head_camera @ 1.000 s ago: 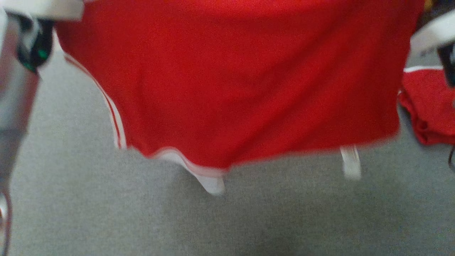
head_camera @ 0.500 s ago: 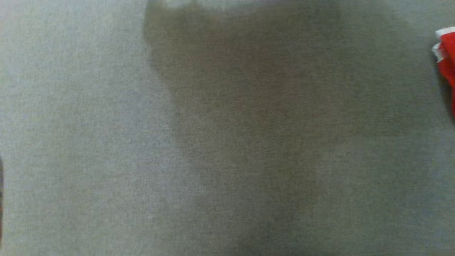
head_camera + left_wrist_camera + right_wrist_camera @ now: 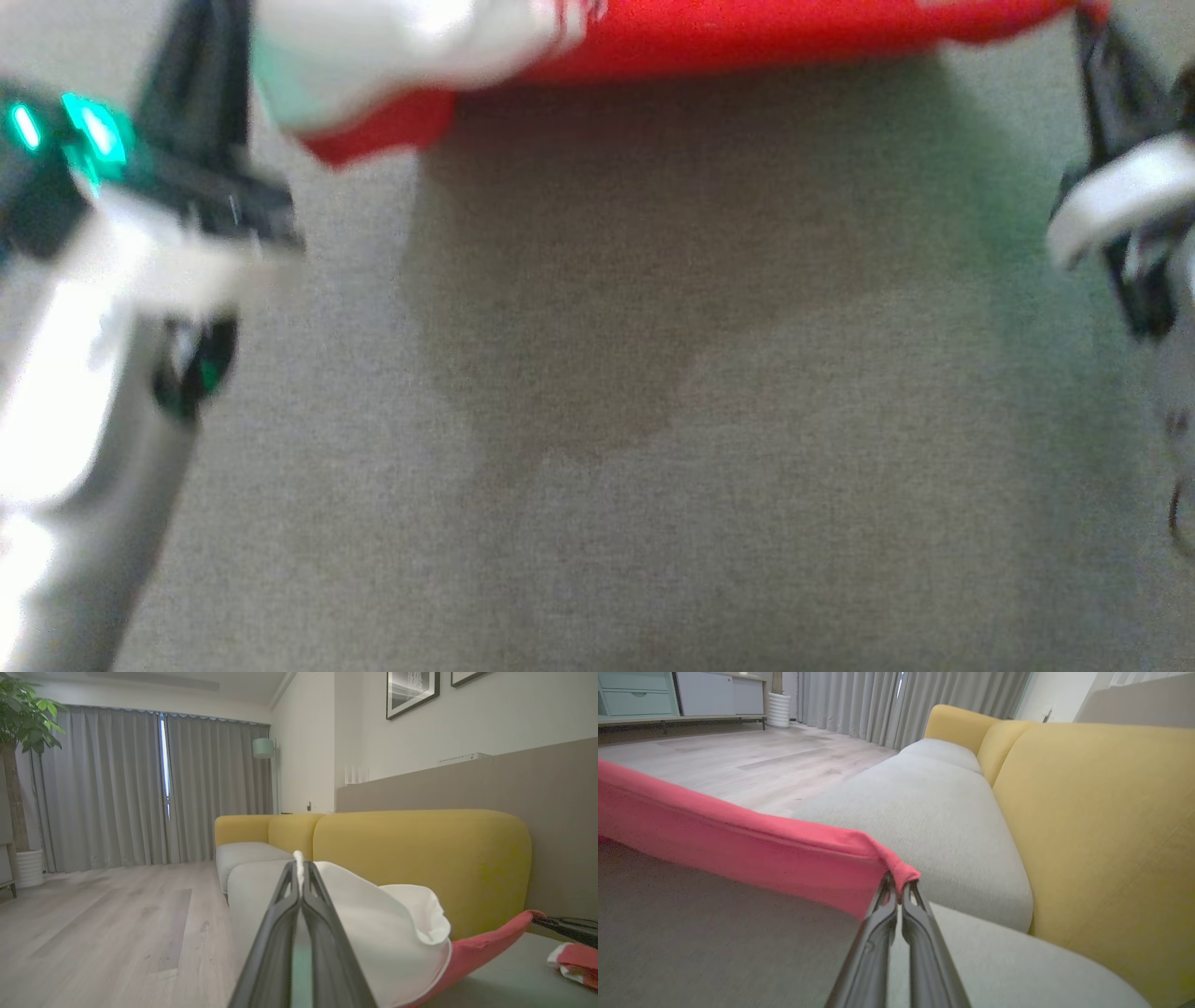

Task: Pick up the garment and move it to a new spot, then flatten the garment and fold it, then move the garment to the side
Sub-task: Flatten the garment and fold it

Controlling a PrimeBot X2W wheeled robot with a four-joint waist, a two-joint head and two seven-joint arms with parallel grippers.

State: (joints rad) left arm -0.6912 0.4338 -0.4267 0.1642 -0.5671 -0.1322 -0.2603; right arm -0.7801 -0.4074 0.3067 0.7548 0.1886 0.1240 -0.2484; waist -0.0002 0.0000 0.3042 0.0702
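Your left gripper (image 3: pixel 301 870) has its fingers pressed together on the white-trimmed end of the garment (image 3: pixel 383 933). A sliver of white cloth stands up between the tips. Your right gripper (image 3: pixel 899 884) is pinched tight on the opposite red corner, which bunches over its tips.

Between the two grips the garment runs as a taut red band above the sofa's grey seat (image 3: pixel 597 420). In the head view it casts a broad shadow on the cushion beneath it. You cannot tell whether its lowest fold brushes the seat.

A second crumpled cloth (image 3: pixel 577 961), red with white edging, lies on the same sofa seat, just past the right gripper's dark fingers as the left wrist view shows them.

Behind the seat rises the sofa's yellow backrest (image 3: pixel 420 858). It continues along further cushions to the sofa's far end. On the wall above the sofa hang framed pictures (image 3: pixel 411 690). Past the sofa's far end stands a floor lamp (image 3: pixel 264 746). Off the sofa's open side spreads a pale wood floor (image 3: pixel 117 924), ending at grey curtains (image 3: pixel 117 788), with a potted plant (image 3: pixel 23 718) beside them.
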